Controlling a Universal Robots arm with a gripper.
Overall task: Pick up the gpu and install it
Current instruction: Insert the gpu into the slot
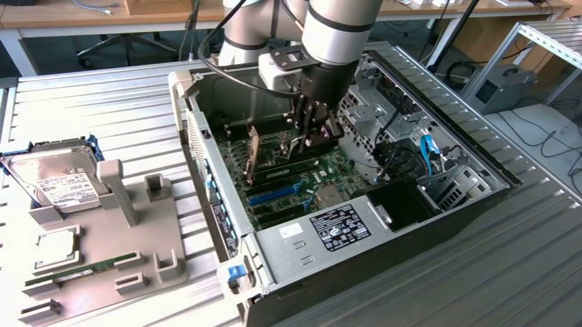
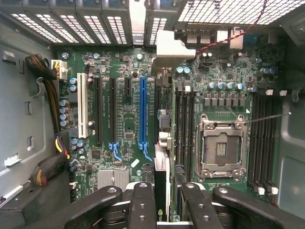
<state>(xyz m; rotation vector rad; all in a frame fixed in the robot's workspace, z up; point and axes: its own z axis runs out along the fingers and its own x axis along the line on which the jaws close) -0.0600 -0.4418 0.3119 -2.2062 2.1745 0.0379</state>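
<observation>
Holding: your gripper [image 1: 314, 133] is closed partway on the gpu [image 2: 162, 179], its fingers [image 2: 143, 205] pressed on either face of the thin card, which stands on edge between them.
Where the card is: inside the open computer case [image 1: 454, 204], low over the motherboard [image 2: 124, 119], directly under your wrist rather than off to either side.
Long axis: the card's length runs parallel to the expansion slots; in the wrist view you see it stretching straight away from the fingers toward the case's rear bracket [image 2: 174, 50].
Key relation: the card's lower edge sits just beside the blue slot [image 2: 142, 112], on the processor socket [image 2: 221, 148] side of it. You cannot tell from here whether the edge is over a slot of its own or already touching the board.
Tilt: from the exterior view the card looks upright, not leaning.
Left outside: the hard drive [image 1: 56, 180] and the memory stick [image 1: 82, 270] lie on the grey holder tray [image 1: 100, 286], well apart from the case.
</observation>
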